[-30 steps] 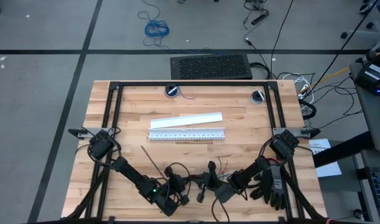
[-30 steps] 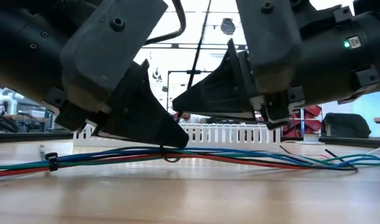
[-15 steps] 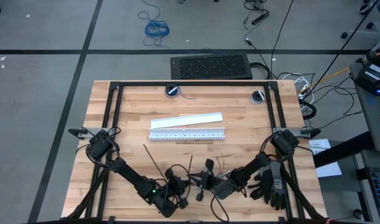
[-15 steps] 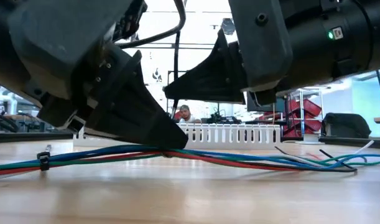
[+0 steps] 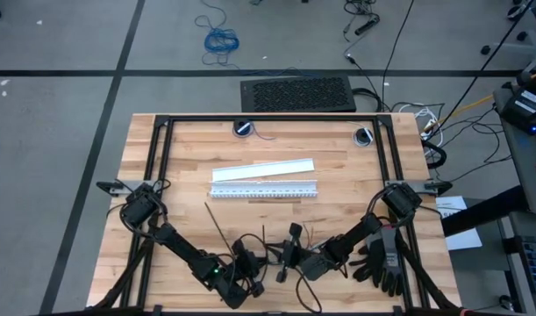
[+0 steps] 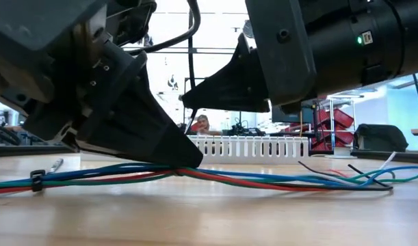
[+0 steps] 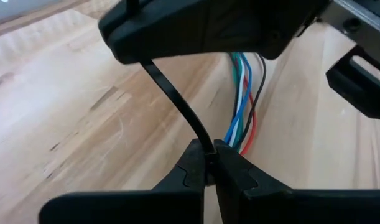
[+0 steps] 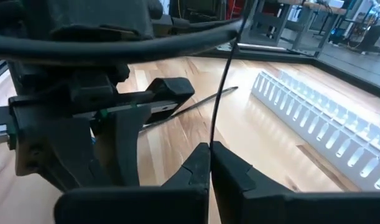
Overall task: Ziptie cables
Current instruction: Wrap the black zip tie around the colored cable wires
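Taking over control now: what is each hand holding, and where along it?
Both are shut on the same ziptie: the left hand pinches its strap near the cables; the right hand grips its thin free tail.

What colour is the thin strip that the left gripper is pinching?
Black. The ziptie shows best in the left wrist view, pinched in the left gripper.

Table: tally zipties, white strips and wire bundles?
zipties: 3. Tied ziptie is on the bundle, held ziptie is pinched by left gripper and right gripper, loose ziptie is on the wood.
white strips: 2. Flat strip, slotted strip.
wire bundle: 1
total: 6
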